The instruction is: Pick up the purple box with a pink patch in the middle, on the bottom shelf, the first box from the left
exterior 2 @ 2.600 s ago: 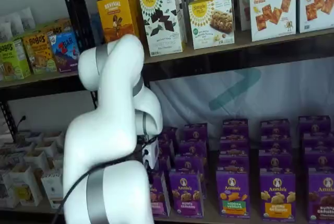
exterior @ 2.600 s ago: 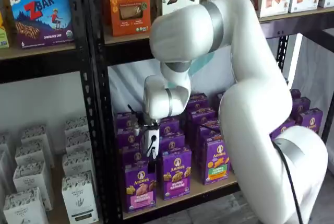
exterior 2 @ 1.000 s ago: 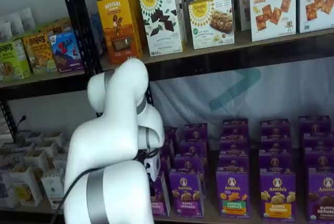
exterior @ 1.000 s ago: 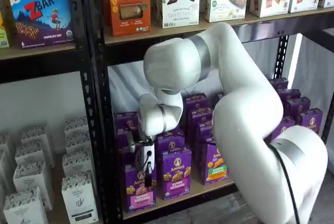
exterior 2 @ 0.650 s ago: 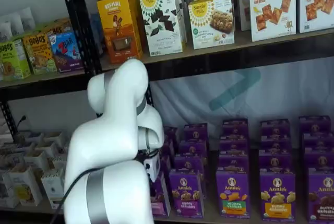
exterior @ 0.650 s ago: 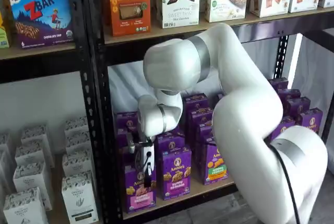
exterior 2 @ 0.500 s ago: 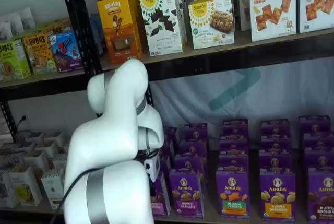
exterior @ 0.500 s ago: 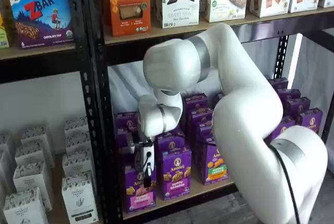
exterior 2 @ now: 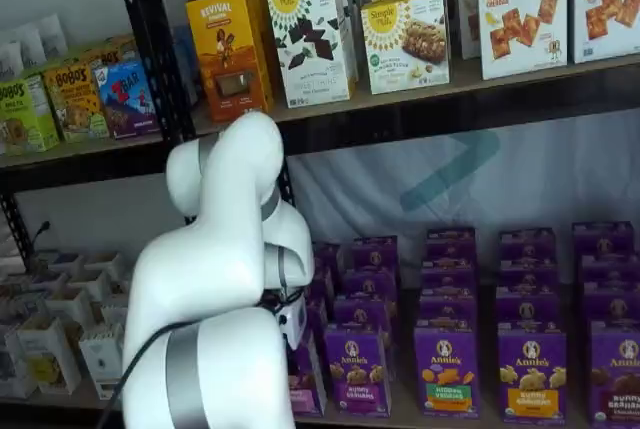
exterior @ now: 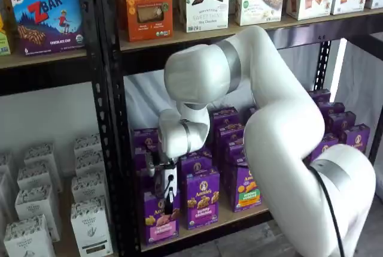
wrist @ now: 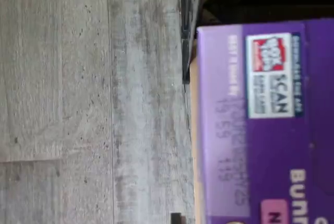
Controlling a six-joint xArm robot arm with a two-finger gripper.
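Observation:
The purple box (exterior: 159, 221) with a pink label band stands at the left end of the bottom shelf (exterior: 239, 216), at the front of its row. My gripper (exterior: 166, 200) hangs straight down onto the box's top, its black fingers closed on the upper edge and covering the logo. In a shelf view the box (exterior 2: 304, 381) is mostly hidden behind my arm and the fingers do not show. The wrist view shows the box's purple top flap (wrist: 261, 125) very close, with a scan sticker, a pink patch at the edge, and the tan shelf edge (wrist: 194, 130).
A like box with a purple-blue label (exterior: 201, 200) stands right beside the held one, then one with a green patch (exterior: 246, 188). More purple rows stand behind. A black perforated upright (exterior: 116, 149) is close on the left, with white boxes (exterior: 90, 224) beyond it. Grey floor (wrist: 94, 98) lies below.
The gripper came down from above the box onto its top. In the last second the arm stayed nearly still and the box shifted slightly forward and down.

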